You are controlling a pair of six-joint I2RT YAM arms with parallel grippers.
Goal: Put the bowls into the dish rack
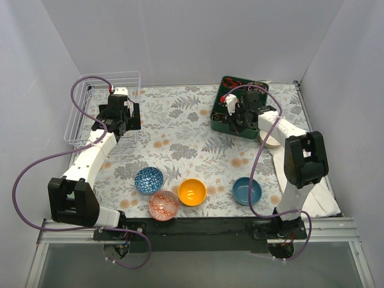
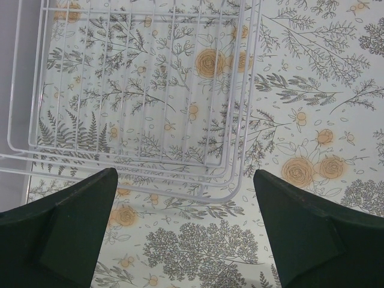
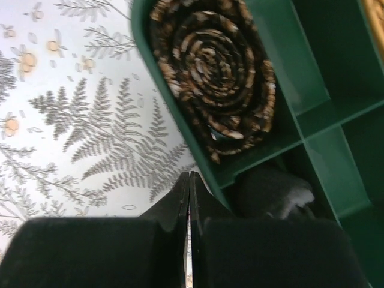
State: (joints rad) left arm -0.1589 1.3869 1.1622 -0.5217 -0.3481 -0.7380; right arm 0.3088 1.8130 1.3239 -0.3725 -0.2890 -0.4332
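The white wire dish rack (image 1: 90,114) stands at the far left; in the left wrist view the dish rack (image 2: 132,90) holds nothing. My left gripper (image 1: 129,120) hovers over its near right corner, open and empty (image 2: 183,228). Near the front edge sit a blue-patterned bowl (image 1: 149,180), a red-and-white bowl (image 1: 164,205), an orange-yellow bowl (image 1: 192,192) and a plain blue bowl (image 1: 247,191). A cream bowl (image 1: 272,142) is partly hidden under the right arm. My right gripper (image 1: 232,122) is shut on nothing (image 3: 189,180), at the green tray's edge.
A dark green compartmented tray (image 1: 218,123) stands at the back right; its rim (image 3: 174,102) lies just ahead of the right fingertips, with a coiled brown item (image 3: 213,72) inside. A white cloth (image 1: 318,201) lies beside the right arm's base. Grey walls enclose the floral tabletop.
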